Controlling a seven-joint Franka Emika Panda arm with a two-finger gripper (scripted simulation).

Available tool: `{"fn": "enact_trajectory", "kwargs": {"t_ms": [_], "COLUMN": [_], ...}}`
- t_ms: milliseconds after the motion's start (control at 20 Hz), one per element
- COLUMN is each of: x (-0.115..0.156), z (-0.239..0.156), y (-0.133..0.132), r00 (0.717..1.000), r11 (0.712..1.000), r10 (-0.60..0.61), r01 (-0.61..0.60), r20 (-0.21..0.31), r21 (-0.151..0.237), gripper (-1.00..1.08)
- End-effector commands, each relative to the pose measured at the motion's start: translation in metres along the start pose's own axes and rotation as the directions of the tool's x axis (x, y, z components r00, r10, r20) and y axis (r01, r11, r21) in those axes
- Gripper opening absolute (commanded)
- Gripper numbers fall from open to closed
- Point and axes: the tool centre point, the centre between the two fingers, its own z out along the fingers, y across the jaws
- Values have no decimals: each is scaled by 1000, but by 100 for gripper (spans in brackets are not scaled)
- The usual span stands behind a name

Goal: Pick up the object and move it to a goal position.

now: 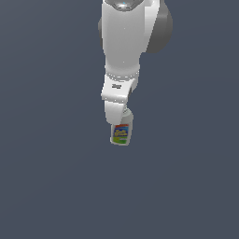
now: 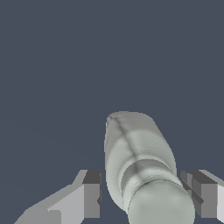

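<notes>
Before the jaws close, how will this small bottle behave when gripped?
The bottle looks like smooth plastic, so it may slip. Its body is round, so it might roll or twist between the jaws. It seems small and probably light. The gripper stands open around its capped end.

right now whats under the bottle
In the wrist view only plain grey-blue floor shows beyond the bottle, with nothing else lying there. The patch directly beneath the bottle is covered by its own body. The end effector has a finger on either side, with gaps showing.
</notes>
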Motion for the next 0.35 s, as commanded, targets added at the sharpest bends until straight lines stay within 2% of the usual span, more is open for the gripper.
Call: {"fn": "enact_trajectory", "kwargs": {"t_ms": [0,300], "x": [-1,-3], "z": [-16,-23], "y": [5,9], "r00": [1000,1000], "r11": [1000,1000], "r10": [0,0], "r01": [0,0], "r20": [-3,-2], "r21": [-11,-11], "gripper": [-100,-100]}}
